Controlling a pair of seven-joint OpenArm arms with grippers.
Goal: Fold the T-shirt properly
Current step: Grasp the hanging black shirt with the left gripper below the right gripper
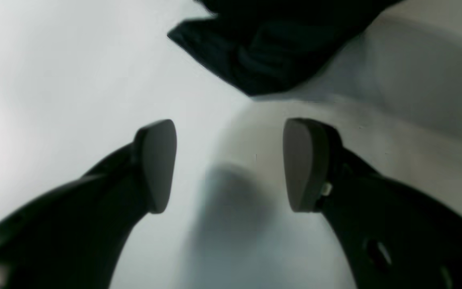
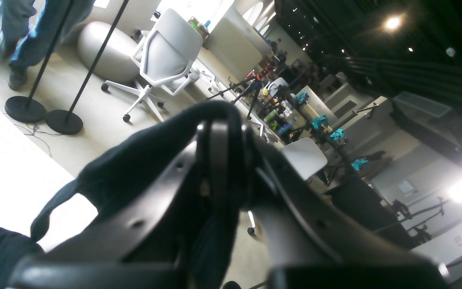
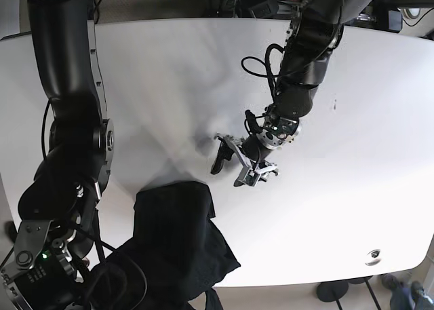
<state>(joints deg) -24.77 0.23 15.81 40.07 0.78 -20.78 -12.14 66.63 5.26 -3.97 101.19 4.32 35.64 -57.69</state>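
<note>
T-shirt (image 3: 180, 232), black and bunched, hangs from the right gripper over the near edge of the white table (image 3: 156, 72), low and left of centre in the base view, with its upper part held up high. At that view's far left, the right arm's gripper (image 2: 219, 160) has its fingers pressed together on a fold of the dark cloth, which drapes over and around them in the right wrist view; behind it stand a white office chair (image 2: 167, 56) and two black stand bases (image 2: 42, 114). Further right, the left gripper (image 1: 229, 164) hangs above bare tabletop with its fingers spread wide and nothing between them, well apart from the shirt.
</note>
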